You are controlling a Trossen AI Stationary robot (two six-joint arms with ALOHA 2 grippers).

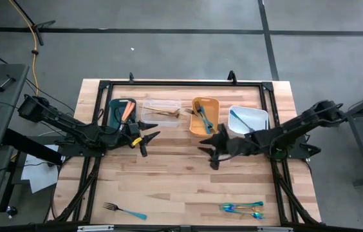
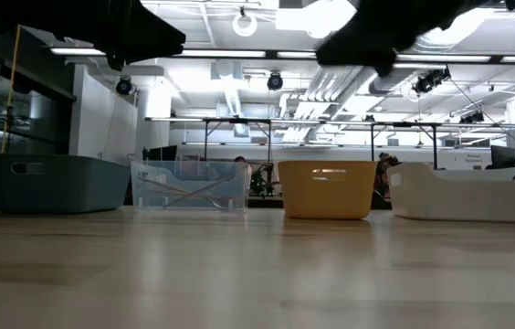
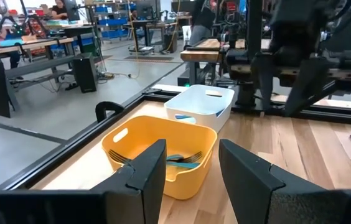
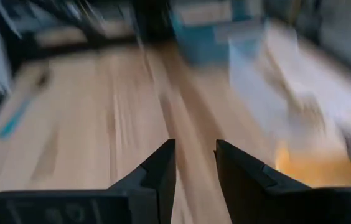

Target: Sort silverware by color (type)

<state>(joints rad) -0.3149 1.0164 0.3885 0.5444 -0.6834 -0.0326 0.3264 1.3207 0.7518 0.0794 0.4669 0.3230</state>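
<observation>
Silverware lies in two places at the table's near edge: a dark fork with a teal-blue handle [image 1: 123, 210] near left, and a small cluster of teal-blue and gold pieces [image 1: 242, 207] near right. More pieces lie in the four bins along the far side. My left gripper [image 1: 146, 140] hovers open over the table just near of the dark teal bin [image 1: 118, 111] and the clear bin [image 1: 161, 111]. My right gripper [image 1: 212, 151] hovers open near of the orange bin [image 1: 204, 116]. Its wrist view is blurred and shows open fingers [image 4: 194, 162] over bare wood.
The dark teal bin holds two salmon-orange pieces, the clear bin gold pieces, the orange bin [image 3: 163, 149] teal-blue forks, and the white bin [image 1: 248, 119] one teal-blue piece. A black frame runs along the table's far and side edges. Bare wood spans the table's middle.
</observation>
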